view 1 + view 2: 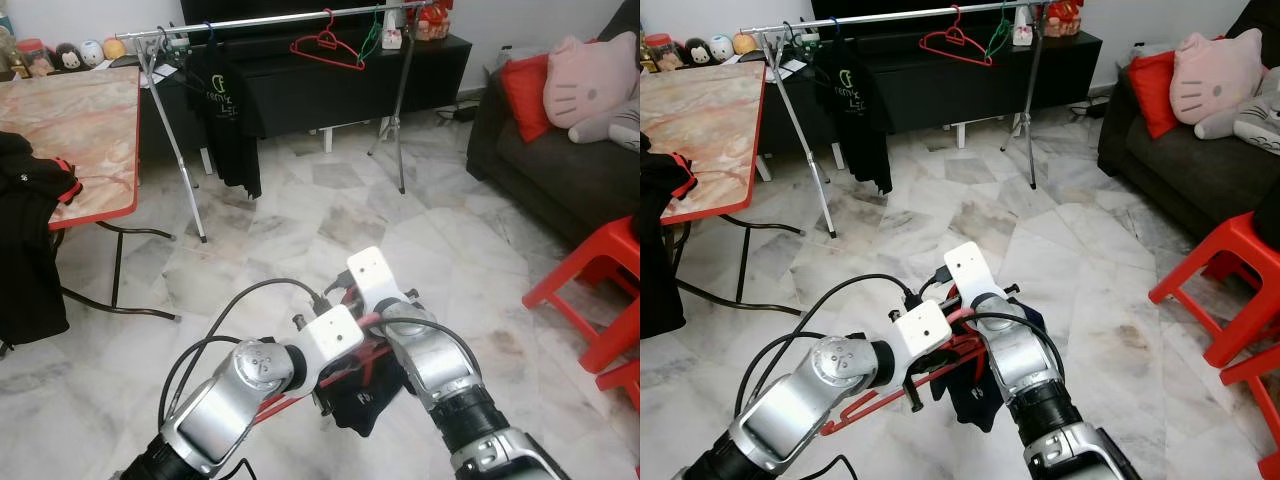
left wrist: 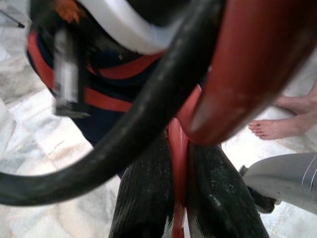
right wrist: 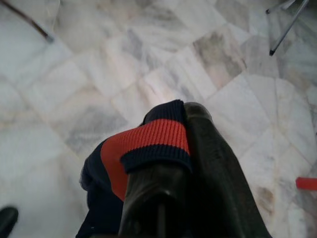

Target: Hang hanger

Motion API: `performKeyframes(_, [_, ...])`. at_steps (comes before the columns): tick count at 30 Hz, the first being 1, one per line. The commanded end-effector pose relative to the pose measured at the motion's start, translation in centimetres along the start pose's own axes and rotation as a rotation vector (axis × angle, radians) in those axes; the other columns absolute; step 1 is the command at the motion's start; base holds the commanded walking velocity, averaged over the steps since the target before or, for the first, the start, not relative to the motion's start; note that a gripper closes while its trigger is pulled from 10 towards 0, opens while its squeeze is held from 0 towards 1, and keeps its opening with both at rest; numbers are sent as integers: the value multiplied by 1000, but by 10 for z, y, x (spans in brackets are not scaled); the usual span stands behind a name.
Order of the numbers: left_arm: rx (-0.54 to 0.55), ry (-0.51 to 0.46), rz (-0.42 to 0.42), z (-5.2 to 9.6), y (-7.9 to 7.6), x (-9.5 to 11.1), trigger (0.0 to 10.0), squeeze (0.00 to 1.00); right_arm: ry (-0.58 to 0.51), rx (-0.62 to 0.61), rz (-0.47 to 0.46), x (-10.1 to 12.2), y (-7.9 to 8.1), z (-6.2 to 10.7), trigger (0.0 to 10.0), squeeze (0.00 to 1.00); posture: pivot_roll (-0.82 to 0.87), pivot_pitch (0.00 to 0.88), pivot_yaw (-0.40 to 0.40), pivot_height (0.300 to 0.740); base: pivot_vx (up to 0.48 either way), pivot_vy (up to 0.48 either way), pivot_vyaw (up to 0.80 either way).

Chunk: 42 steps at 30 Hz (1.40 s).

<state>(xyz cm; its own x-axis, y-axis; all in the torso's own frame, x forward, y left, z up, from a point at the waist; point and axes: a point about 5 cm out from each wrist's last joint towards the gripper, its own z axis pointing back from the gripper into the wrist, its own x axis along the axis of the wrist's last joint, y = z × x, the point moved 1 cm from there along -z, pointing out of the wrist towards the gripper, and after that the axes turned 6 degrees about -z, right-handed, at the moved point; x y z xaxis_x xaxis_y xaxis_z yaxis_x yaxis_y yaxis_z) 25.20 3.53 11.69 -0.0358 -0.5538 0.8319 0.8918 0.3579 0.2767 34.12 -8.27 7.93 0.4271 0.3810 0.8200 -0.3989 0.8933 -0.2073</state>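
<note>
The black T-shirt (image 1: pixel 229 110) hanging from the metal clothes rail (image 1: pixel 262 21) carries a pale green print on its chest: a round logo above a line of letters that is too small and creased to read. The dark navy garment with the red band (image 1: pixel 362 398), hanging between the two arms, shows a small white mark near its lower edge, also unreadable. No other text, number or label can be read.

Bright, even daylight; left wrist view blurred.
</note>
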Motion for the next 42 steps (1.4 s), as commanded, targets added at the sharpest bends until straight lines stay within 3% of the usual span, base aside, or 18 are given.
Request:
performKeyframes(1, [-54, -148, -64, -1, -10, 30, 10000, 0, -23, 52, 68, 10, 14, -3, 10000, 0, 33, 0, -42, 740, 0, 0, 0])
performKeyframes(7, [24, -166, -62, 3, 4, 32, 10000, 0, 45, 72, 91, -7, 10, -5, 10000, 0, 39, 0, -45, 740, 0, 0, 0])
performKeyframes(11, [69, -100, -63, 2, 10, 22, 10000, 0, 77, 82, 103, -17, 3, -3, 10000, 0, 39, 0, -45, 740, 0, 0, 0])
performKeyframes(13, [140, -63, -22, 1, 19, 17, 10000, 0, 72, 15, 65, -17, -12, -3, 10000, 0, 39, 0, -45, 740, 0, 0, 0])
performKeyframes(18, [186, 27, -18, 4, 27, 5, 10000, 0, 74, -75, 32, -19, -36, -1, 10000, 0, 34, 0, -41, 740, 0, 0, 0])
performKeyframes(26, [178, 51, -55, 5, 26, -1, 10000, 0, 50, -218, -40, -17, -66, 3, 10000, 0, 34, 0, -40, 740, 0, 0, 0])
performKeyframes(31, [139, 28, -93, 9, 23, 0, 10000, 0, 53, -227, -46, -19, -68, 3, 10000, 0, 36, 0, -39, 740, 0, 0, 0])
performKeyframes(34, [186, 34, -75, 11, 29, -2, 10000, 0, 56, -219, -40, -20, -66, 2, 10000, 0, 36, 0, -39, 740, 0, 0, 0])
performKeyframes(38, [401, 47, 32, 15, 53, -6, 10000, 0, 45, -285, -85, -23, -68, 3, 10000, 0, 38, 0, -38, 740, 0, 0, 0])
performKeyframes(42, [441, 29, 57, 20, 59, -6, 10000, 0, 38, -357, -155, -27, -79, 6, 10000, 0, 41, 0, -40, 740, 0, 0, 0])
